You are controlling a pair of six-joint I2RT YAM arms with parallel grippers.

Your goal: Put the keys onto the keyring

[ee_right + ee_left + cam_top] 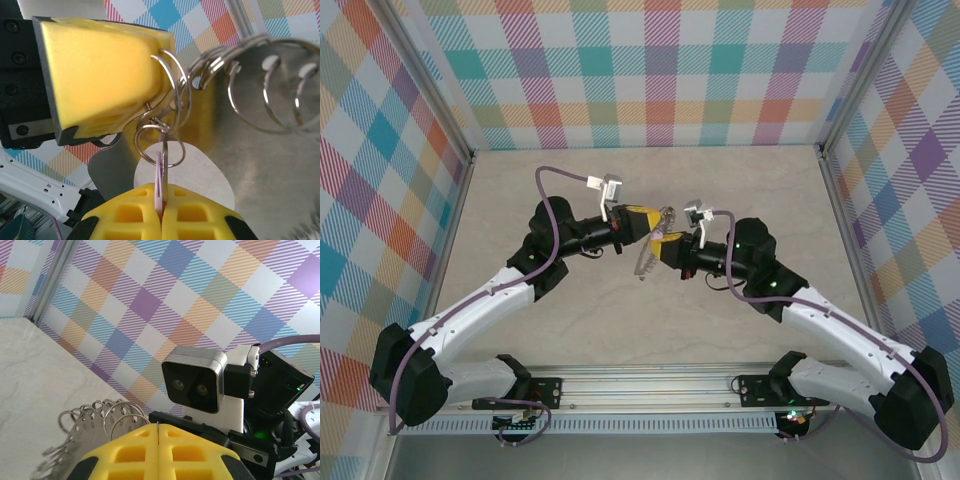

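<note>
Right hand (161,212), clenched on the key tag (160,175) held edge-on, faces the left hand (638,222), which grips the keyring (270,150) above the bench's (650,330) middle, the tag's small ring (150,145) touching the keyring's loops (172,85) straight ahead.

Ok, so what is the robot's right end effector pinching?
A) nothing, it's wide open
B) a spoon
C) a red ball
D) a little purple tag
D: in the right wrist view, the right end effector is closed on the thin lilac tag, which shows edge-on.
</note>
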